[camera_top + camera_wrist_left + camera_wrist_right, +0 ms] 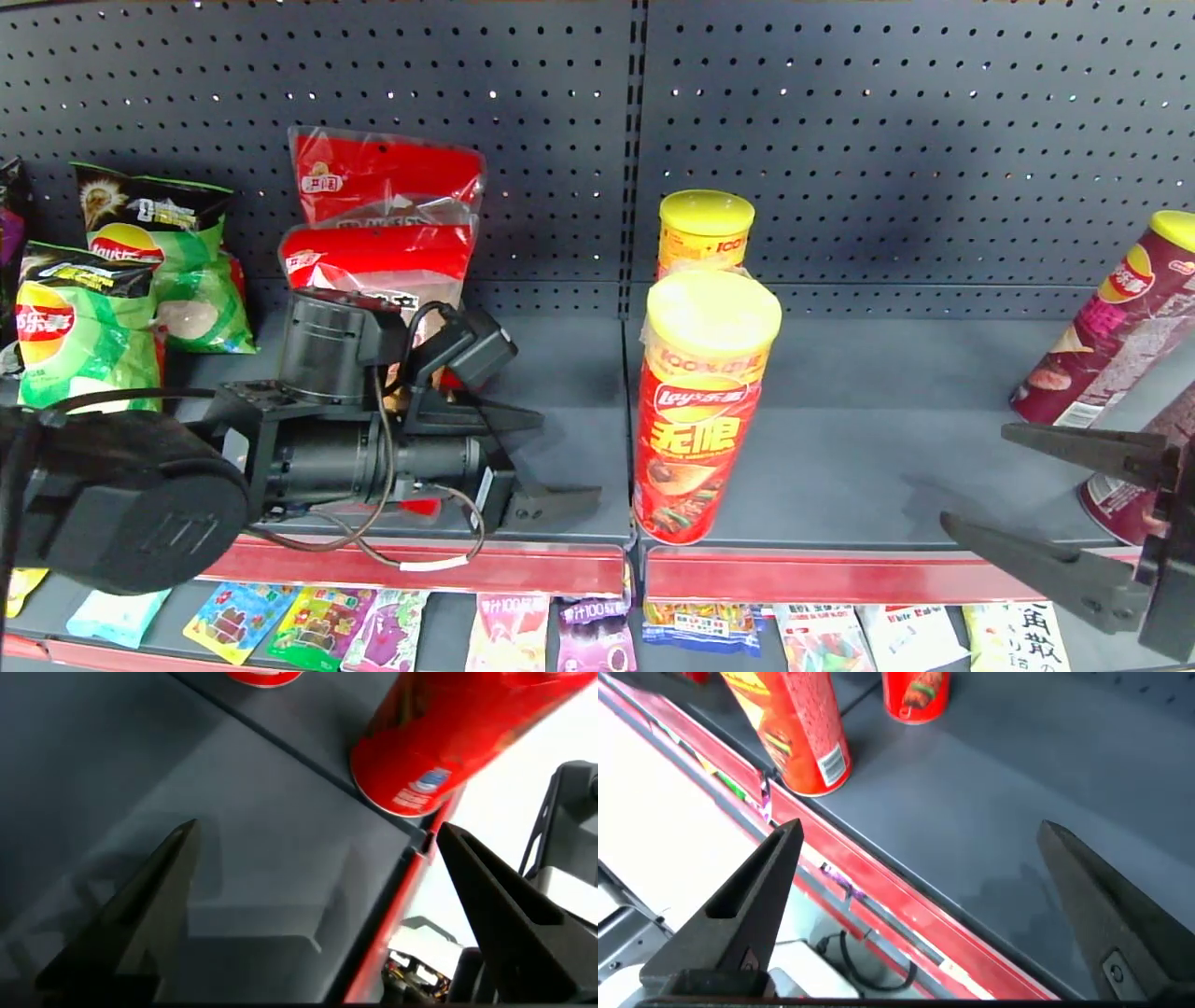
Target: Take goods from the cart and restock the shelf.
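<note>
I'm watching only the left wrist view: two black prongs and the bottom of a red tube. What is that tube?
Observer: A tall chip can with a yellow lid, standing upright at the front edge of the shelf.
Operator: What else is up there?
Observer: Green chip bags stand at the far left, red bags beside them.
Operator: Is there a second arm?
Observer: Yes; the right gripper is open at the right, beside an upright purple can.
</note>
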Robot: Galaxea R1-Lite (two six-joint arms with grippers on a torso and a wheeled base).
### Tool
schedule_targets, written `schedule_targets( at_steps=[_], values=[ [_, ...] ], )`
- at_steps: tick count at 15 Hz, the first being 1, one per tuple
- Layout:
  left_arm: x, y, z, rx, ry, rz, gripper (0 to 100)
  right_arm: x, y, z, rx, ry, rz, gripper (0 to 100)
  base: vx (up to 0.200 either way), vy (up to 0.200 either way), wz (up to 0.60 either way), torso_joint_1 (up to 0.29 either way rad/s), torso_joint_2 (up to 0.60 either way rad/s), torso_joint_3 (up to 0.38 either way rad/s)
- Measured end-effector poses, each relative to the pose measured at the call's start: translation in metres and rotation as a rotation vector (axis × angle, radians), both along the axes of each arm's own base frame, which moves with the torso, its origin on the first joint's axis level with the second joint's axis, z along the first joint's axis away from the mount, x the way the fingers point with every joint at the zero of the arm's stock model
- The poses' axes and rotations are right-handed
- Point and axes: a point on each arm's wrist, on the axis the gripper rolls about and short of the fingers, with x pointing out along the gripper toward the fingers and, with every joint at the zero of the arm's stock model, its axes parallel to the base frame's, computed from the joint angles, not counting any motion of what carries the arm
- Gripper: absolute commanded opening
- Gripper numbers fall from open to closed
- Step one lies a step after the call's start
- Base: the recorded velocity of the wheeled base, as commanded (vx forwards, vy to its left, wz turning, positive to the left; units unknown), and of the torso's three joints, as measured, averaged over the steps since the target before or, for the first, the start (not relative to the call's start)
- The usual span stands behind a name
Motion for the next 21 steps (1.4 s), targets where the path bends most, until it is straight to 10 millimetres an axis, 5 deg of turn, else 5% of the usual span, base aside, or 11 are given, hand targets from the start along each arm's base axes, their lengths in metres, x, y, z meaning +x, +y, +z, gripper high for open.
schedule_targets(
  at_steps=[8, 21],
  values=[
    [0.013, -0.023, -0.01, 0.011, 0.013, -0.034, 100, -0.003, -0.005, 0.006, 0.029, -0.023, -0.039, 100, 0.0, 0.0, 0.0, 0.0, 0.0, 0.0],
    [0.017, -0.031, -0.011, 0.003, -0.002, -0.044, 100, -0.002, -0.005, 0.004, 0.023, -0.014, -0.039, 100, 0.0, 0.0, 0.0, 0.0, 0.0, 0.0]
  ],
)
